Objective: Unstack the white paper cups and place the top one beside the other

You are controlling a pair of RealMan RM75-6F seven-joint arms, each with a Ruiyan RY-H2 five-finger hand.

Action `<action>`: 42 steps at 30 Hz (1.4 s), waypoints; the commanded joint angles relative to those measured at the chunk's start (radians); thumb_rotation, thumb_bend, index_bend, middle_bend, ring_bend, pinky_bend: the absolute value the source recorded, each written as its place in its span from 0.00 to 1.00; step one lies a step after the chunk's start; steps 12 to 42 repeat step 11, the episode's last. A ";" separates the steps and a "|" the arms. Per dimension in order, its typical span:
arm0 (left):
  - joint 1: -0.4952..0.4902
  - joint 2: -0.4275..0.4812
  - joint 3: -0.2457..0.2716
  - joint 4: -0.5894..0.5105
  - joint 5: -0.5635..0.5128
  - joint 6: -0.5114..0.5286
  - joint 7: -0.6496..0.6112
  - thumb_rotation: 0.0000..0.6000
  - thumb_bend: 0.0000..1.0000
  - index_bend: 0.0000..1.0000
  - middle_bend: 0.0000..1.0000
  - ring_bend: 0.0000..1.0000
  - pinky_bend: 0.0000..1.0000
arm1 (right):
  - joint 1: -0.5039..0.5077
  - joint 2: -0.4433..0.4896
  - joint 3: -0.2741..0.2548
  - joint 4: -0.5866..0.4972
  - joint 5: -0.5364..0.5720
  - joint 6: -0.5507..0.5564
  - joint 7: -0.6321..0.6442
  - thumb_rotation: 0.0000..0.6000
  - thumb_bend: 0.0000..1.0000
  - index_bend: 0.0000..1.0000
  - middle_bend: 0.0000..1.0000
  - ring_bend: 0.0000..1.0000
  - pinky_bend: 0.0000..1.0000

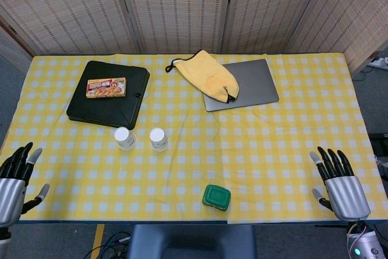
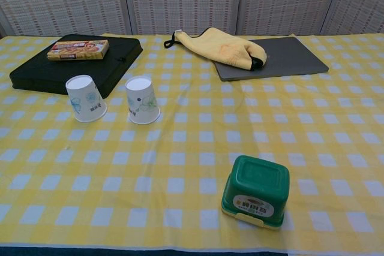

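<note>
Two white paper cups stand upside down side by side on the yellow checked cloth, a small gap between them. The left cup (image 1: 125, 139) (image 2: 86, 98) sits just in front of the black case; the right cup (image 1: 159, 139) (image 2: 141, 99) is a little to its right. My left hand (image 1: 13, 183) hovers at the table's near left corner, far from both cups, fingers spread and empty. Over at the near right corner my right hand (image 1: 338, 180) is likewise spread and holds nothing. Neither hand shows in the chest view.
A black case (image 1: 109, 91) with a snack box (image 1: 106, 87) on it lies behind the cups. A yellow cloth pouch (image 1: 206, 74) drapes over a grey laptop (image 1: 248, 83) at the back. A green lidded tub (image 1: 216, 197) (image 2: 255, 190) sits near the front edge.
</note>
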 commanded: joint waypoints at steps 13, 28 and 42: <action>0.071 -0.074 -0.039 0.148 0.008 -0.012 -0.119 1.00 0.32 0.06 0.00 0.00 0.18 | -0.001 -0.015 -0.005 0.004 -0.010 0.003 -0.031 1.00 0.22 0.03 0.00 0.00 0.00; 0.071 -0.074 -0.039 0.148 0.008 -0.012 -0.119 1.00 0.32 0.06 0.00 0.00 0.18 | -0.001 -0.015 -0.005 0.004 -0.010 0.003 -0.031 1.00 0.22 0.03 0.00 0.00 0.00; 0.071 -0.074 -0.039 0.148 0.008 -0.012 -0.119 1.00 0.32 0.06 0.00 0.00 0.18 | -0.001 -0.015 -0.005 0.004 -0.010 0.003 -0.031 1.00 0.22 0.03 0.00 0.00 0.00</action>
